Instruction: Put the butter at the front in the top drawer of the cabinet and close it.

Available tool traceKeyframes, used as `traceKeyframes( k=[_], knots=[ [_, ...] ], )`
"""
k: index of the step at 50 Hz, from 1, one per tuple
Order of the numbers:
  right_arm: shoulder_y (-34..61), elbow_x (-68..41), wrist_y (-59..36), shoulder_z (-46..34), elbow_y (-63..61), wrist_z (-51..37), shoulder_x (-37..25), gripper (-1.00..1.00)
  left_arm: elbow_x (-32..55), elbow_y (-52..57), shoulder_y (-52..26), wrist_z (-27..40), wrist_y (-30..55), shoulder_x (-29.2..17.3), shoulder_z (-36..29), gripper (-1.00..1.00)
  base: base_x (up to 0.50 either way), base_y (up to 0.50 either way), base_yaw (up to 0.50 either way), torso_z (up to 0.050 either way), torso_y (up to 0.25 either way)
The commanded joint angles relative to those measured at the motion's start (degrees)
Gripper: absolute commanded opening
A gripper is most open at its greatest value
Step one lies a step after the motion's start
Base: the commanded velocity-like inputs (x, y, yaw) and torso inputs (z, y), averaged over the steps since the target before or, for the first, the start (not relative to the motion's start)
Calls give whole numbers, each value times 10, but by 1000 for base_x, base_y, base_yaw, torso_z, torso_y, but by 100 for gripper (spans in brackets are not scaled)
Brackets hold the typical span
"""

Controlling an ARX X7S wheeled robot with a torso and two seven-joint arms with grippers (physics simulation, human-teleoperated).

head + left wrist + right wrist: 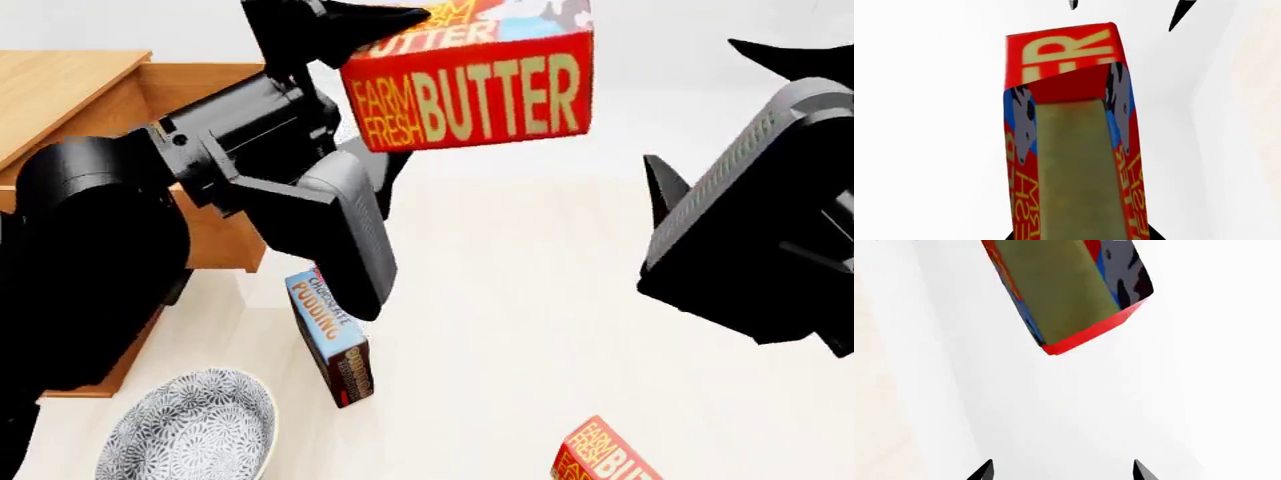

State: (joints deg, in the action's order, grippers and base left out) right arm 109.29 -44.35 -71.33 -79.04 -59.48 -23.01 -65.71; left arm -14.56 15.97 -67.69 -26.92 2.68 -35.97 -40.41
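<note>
My left gripper (390, 35) is shut on a butter carton (474, 95) and holds it high in the air, with "FARM FRESH BUTTER" facing the head camera. The carton fills the left wrist view (1067, 150) and also shows in the right wrist view (1067, 295). My right gripper (721, 120) is open and empty to the right of the carton, apart from it. Its tips frame bare white ground in the right wrist view (1062, 471). A second butter carton (607, 460) lies at the front right. The cabinet (67, 90) stands at the back left. A wooden drawer part (200, 90) juts from it, mostly hidden by my left arm.
A blue chocolate pudding box (334, 340) lies on the pale surface below my left arm. A patterned grey bowl (194, 430) sits at the front left. The cabinet's lower side (220, 245) shows behind the arm.
</note>
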Motion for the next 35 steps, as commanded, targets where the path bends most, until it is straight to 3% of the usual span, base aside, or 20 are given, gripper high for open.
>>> traceKeyframes(
  k=[1,4,6,10,14,16,19,22,27,35],
  knots=[
    [11,-207,108,1,31,-175,-106,100,83,180,5,0,410,44,105,-100,0,0,0,0,0],
    [-15,-255,213,11,54,-205,-140,100,92,213,-34,15,612,111,160,-100,0,0,0,0,3],
    [-32,-291,279,13,67,-231,-156,100,85,215,-63,26,696,139,177,-100,0,0,0,0,0],
    [-55,-352,399,15,75,-265,-181,100,80,198,-122,29,816,167,185,-100,0,0,1,0,0],
    [-73,-377,503,14,73,-268,-201,100,61,133,-158,43,872,180,182,-100,0,0,0,0,3],
    [-79,-387,544,12,73,-262,-208,100,33,87,-169,43,873,194,189,-100,0,0,1,0,0],
    [-91,-399,605,7,81,-245,-216,100,-201,-37,-187,-129,873,256,198,-100,0,0,0,0,0],
    [-106,-413,692,-1,90,-215,-222,100,-310,-146,-213,-240,872,284,202,-100,0,0,0,0,0],
    [-133,-448,814,-19,109,-175,-224,100,-294,-287,-256,-215,840,311,261,-100,0,0,0,2,2],
    [-153,-426,831,-34,115,-170,-207,100,-246,-481,-318,-171,757,316,281,-100,0,0,0,0,1]
  ],
)
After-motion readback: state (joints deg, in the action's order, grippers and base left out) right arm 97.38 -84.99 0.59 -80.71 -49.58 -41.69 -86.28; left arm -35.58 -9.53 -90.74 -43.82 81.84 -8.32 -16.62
